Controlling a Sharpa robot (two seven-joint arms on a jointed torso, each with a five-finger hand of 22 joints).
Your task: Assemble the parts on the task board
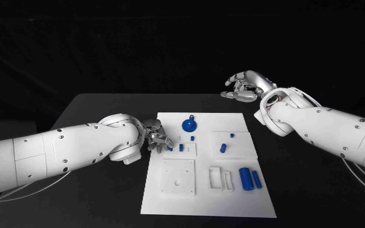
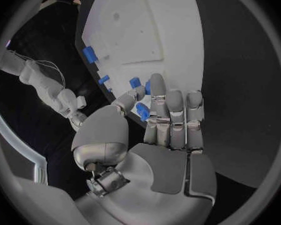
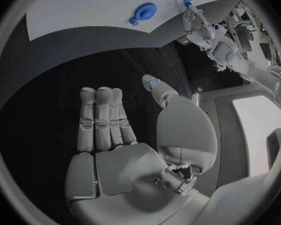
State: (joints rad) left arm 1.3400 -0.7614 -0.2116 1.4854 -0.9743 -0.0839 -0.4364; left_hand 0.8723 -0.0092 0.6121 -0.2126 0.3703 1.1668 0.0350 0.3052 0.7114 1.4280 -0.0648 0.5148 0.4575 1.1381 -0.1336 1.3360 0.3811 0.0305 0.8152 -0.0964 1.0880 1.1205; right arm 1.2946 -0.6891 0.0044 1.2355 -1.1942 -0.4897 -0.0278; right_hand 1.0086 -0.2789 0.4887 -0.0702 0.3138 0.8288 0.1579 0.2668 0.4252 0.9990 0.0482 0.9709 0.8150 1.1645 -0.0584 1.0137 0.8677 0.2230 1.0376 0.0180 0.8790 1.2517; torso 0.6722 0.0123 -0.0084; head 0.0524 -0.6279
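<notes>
Parts (image 1: pixel 246 178) lie on the task board (image 1: pixel 207 207) at frame centre; my left hand (image 1: pixel 158 139) pinches a small blue peg (image 2: pixel 142 111) at its left edge, which I should seat squarely, while my right hand (image 1: pixel 245 86) hovers loosely curled and empty at upper right.

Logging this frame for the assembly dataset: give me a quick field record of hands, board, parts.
left hand: at the task board's left edge, fingers on a small blue part; grip cannot be confirmed
right hand: raised beyond the board's far right corner, holding nothing
task board: white, centre of the black table
round blue part: far end of board
blue cylinders: near right of board
</notes>
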